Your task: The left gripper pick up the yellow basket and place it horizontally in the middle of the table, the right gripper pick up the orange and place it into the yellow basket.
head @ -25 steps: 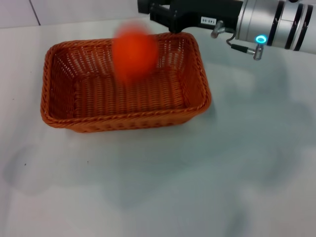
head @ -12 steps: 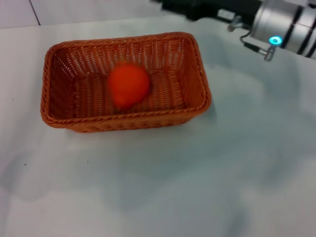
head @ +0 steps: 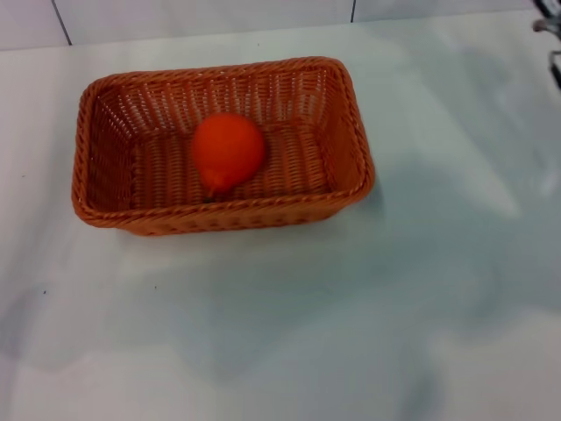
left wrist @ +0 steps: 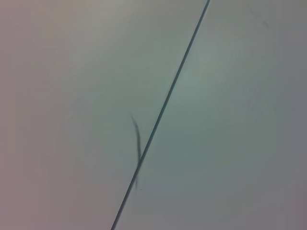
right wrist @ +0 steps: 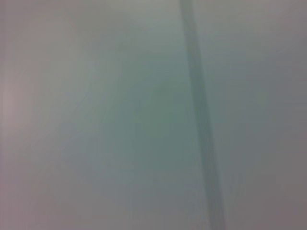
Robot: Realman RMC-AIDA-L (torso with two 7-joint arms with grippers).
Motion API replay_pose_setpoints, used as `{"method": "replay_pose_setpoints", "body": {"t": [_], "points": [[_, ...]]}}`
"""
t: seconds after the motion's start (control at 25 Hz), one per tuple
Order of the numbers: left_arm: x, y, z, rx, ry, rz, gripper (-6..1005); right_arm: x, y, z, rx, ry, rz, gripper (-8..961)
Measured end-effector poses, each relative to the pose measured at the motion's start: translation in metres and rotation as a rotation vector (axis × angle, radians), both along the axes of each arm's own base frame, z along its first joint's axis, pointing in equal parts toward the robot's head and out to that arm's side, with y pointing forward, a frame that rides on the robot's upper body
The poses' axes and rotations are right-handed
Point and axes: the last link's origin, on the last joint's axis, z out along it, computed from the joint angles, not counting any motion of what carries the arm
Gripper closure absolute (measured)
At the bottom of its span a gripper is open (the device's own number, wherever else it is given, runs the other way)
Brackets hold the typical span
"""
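Note:
The basket (head: 351,140), orange-brown woven wicker, lies lengthwise towards the back of the white table (head: 368,316), left of centre in the head view. The orange (head: 228,151) rests inside it on the basket floor, slightly left of its centre and near the front wall. Only a small dark sliver of the right arm (head: 554,44) shows at the far right edge of the head view; its fingers are out of view. The left gripper is out of view. Neither wrist view shows the basket, the orange or any fingers.
A wall with a dark seam (head: 60,22) runs along the table's far edge. The left wrist view shows a pale surface crossed by a thin dark line (left wrist: 163,110). The right wrist view shows a pale surface with a blurred dark band (right wrist: 201,120).
The orange has dropped from above the basket and come to rest on its floor. The right arm has drawn back up and to the right, almost out of the head view.

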Motion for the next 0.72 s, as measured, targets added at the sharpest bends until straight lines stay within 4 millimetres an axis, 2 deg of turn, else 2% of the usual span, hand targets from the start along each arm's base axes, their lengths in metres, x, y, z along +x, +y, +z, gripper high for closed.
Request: {"method": "replay_pose_setpoints", "body": {"t": [0.24,0.44,0.72], "points": [[-0.001,-0.001,0.000,0.001,-0.002,0.004,355,0.027,-0.009,0.012,0.173,-0.034,-0.132,48],[-0.002,-0.002,-0.003,0.003,-0.023,0.016,356,0.035,-0.011,0.018,0.205,-0.010,-0.169,48],[-0.004,-0.004,-0.003,0.006,-0.029,0.024,355,0.037,-0.010,0.016,0.197,-0.004,-0.191,48]]}}
